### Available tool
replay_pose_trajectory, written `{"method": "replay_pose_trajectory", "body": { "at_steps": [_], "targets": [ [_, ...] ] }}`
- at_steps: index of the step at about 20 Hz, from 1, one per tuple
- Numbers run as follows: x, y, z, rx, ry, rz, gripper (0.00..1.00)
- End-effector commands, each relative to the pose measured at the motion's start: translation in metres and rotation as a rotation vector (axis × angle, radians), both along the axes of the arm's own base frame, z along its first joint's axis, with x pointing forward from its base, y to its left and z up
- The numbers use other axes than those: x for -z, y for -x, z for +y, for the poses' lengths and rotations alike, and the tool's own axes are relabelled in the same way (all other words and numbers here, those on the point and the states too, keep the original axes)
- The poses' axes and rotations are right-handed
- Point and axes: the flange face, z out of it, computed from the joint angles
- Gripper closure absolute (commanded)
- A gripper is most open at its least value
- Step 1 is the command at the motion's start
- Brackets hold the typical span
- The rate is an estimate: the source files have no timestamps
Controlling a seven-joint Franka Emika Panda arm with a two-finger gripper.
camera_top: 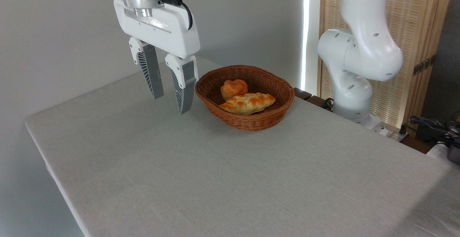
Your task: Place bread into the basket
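Note:
The bread [248, 103], a long braided golden-orange loaf with pointed ends, lies inside the basket [276, 116], an oval reddish-brown wicker one, toward its front. My gripper [170, 105] hangs in the air just left of the basket's rim, above the table. Its two grey fingers [183, 87] point down, stand apart and hold nothing.
A small round knotted orange bun [234, 88] sits in the basket behind the loaf. The robot's white base [354, 68] stands at the table's far right edge. Cables and dark gear [436, 127] lie off the right side. A grey cloth covers the table [230, 179].

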Motion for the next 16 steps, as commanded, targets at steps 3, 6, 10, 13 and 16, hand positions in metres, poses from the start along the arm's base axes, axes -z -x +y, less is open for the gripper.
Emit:
{"method": "replay_pose_trajectory", "body": {
  "at_steps": [3, 6, 10, 13, 16],
  "targets": [
    [-0.0037, -0.0036, 0.0045, 0.015, -0.011, 0.008, 0.0],
    [-0.0037, -0.0037, 0.0054, 0.016, -0.011, 0.007, 0.0],
    [-0.0014, -0.0018, 0.0063, 0.069, -0.013, 0.024, 0.0],
    [-0.0003, 0.0002, 0.007, 0.122, -0.013, 0.039, 0.0],
    [-0.0012, 0.0006, 0.0071, 0.125, -0.013, 0.038, 0.0]
  ]
}}
